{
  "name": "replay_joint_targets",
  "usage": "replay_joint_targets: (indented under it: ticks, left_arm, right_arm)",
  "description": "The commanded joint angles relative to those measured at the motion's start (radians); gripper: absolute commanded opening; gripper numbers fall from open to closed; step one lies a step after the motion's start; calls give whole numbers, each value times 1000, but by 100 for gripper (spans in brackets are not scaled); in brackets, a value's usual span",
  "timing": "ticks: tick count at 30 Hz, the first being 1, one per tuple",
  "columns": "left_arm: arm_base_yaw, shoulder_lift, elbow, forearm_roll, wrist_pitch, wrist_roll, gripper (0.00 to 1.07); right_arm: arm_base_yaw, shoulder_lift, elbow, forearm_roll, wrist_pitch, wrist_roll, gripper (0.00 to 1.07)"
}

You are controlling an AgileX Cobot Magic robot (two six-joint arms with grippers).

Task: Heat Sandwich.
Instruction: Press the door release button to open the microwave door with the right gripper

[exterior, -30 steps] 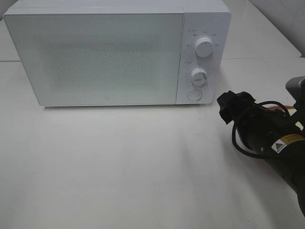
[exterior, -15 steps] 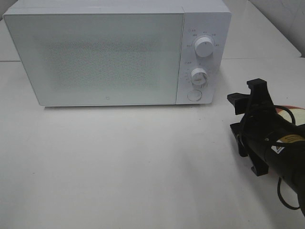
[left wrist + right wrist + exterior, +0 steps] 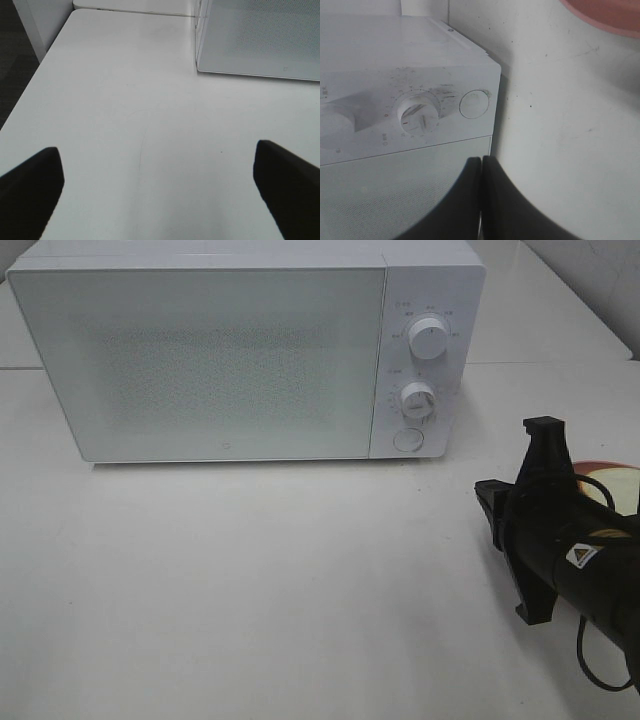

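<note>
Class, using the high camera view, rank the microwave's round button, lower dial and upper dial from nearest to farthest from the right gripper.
1. Round button: at the bottom of the microwave control strip, nearest the right gripper.
2. Lower dial: just above the button, mid-strip.
3. Upper dial: at the top of the strip, farthest.

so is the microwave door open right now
No, the microwave door sits flush with the control panel beside it, with no gap showing.
</note>
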Motion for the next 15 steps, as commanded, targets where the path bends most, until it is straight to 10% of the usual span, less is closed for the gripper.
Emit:
replay_joint_targets:
  ticks: [1,15]
  left_arm:
    - [-1,-26,1,0,-10,0,98]
    - [-1,-26,1,0,-10,0,98]
  right_arm:
    - [4,0,1,-38,4,1,0]
    - [4,1,-14,-73,12,15,0]
